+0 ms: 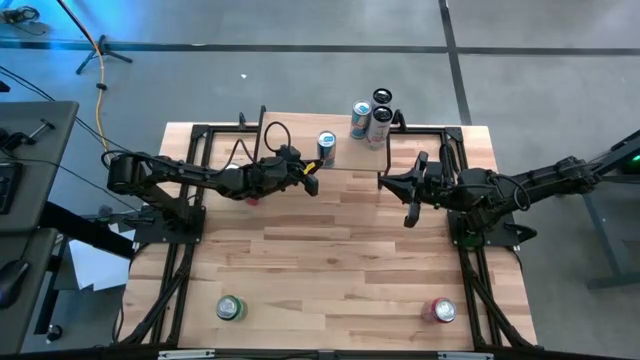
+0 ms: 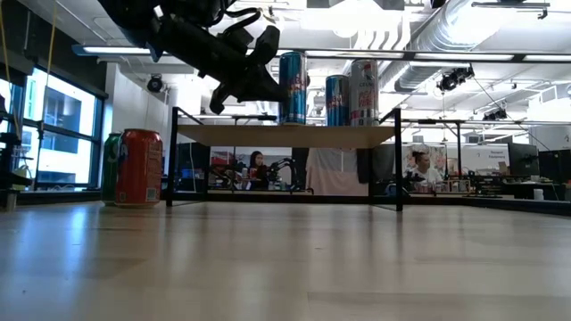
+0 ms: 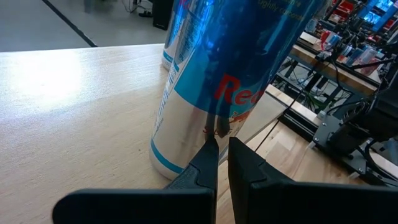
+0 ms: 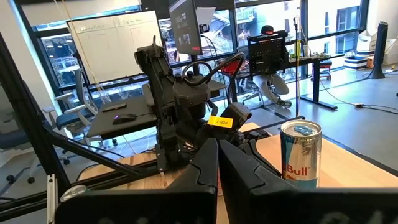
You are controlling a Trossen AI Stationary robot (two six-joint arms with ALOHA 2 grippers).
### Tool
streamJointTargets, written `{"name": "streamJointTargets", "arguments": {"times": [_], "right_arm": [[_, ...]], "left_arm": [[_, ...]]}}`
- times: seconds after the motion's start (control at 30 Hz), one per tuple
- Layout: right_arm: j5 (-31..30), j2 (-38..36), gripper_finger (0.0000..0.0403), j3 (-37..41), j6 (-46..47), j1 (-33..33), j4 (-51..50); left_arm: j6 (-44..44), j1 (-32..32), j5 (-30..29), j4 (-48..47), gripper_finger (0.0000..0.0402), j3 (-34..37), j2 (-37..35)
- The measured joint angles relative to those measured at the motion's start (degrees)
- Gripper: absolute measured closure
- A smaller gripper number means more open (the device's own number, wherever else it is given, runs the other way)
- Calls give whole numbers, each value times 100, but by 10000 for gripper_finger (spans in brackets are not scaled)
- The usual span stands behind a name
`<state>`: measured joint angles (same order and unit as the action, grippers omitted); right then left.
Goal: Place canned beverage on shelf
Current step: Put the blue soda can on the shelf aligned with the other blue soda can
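A blue-and-silver can (image 3: 236, 74) stands upright on its base on the shelf (image 2: 285, 135), a raised light-wood board on black legs at the table's far side. In the high view this can (image 1: 326, 148) is the nearest of the cans on the shelf (image 1: 220, 145). My left gripper (image 1: 312, 183) is shut, and its tips (image 3: 217, 146) are right at the can's lower side. My right gripper (image 1: 384, 180) is shut too. It hovers to the can's right and holds nothing. Its wrist view shows the can (image 4: 300, 155) and the left arm beyond. My left gripper's shut fingertips (image 3: 210, 148) stand at the lower side wall of the blue-and-silver can, coming nearly level from the table's left. I cannot tell whether they touch it. The can stands upright on the shelf board.
Two more cans (image 1: 361, 118) (image 1: 380, 125) stand at the shelf's far edge, with another behind them. A green can (image 1: 231, 308) and a red can (image 1: 442, 311) stand near the table's front edge. Bare tabletop (image 1: 330, 260) lies between them and the shelf.
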<state>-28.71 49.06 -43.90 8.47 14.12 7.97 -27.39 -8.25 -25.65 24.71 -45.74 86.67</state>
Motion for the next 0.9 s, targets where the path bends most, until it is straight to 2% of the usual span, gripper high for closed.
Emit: {"name": "streamJointTargets", "arguments": {"times": [0.63,0.9], "right_arm": [[-2,-2,403,0,-100,1,4],[-3,-2,403,0,-98,0,4]], "left_arm": [[-87,-4,0,76,401,2,0],[-90,-202,11,168,401,-65,0]]}}
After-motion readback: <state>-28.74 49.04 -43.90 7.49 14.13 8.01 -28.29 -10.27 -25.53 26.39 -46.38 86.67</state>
